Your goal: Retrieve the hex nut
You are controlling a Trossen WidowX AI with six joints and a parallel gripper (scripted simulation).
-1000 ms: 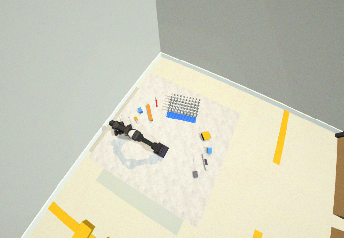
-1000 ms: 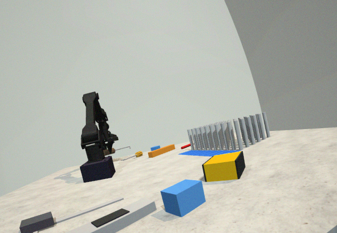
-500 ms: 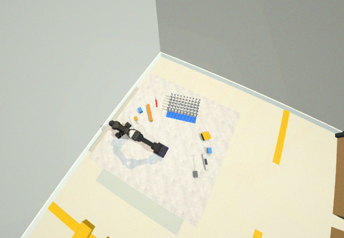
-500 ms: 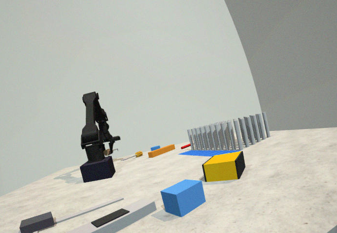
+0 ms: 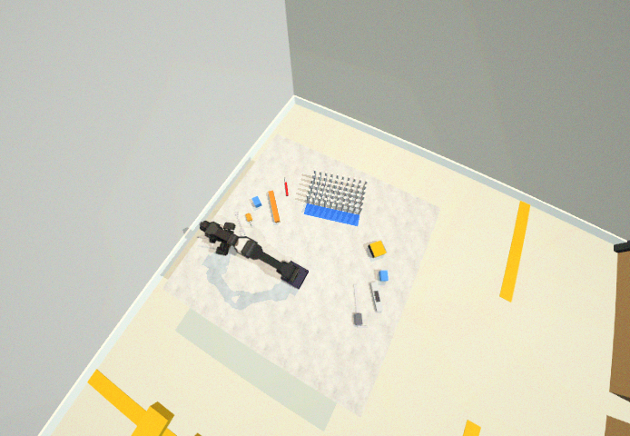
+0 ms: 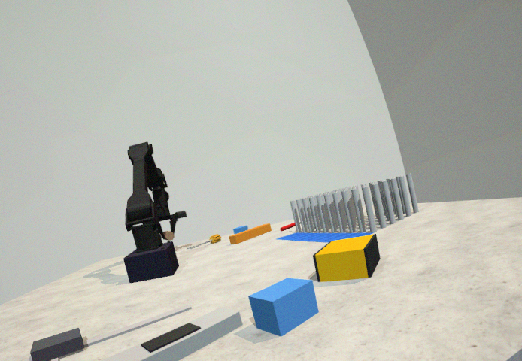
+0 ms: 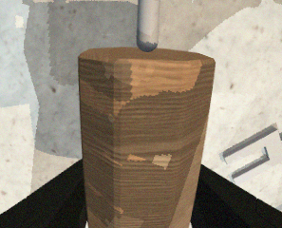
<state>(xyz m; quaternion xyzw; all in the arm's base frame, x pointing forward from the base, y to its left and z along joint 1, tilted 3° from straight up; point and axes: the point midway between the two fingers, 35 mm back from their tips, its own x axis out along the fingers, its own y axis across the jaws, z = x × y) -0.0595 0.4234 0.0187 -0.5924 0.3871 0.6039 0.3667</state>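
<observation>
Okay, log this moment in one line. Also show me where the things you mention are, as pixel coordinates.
claw [image 6: 168,229]: shut on wooden handle [image 6: 168,235] [image 7: 145,123] | spacers [image 5: 337,193] [image 6: 347,210]: standing | nut: not visible

Pale floor beside grey walls
Yellow strips [image 5: 515,252] (flat ones) lie left of the wooden furniture [image 5: 625,323].
</observation>
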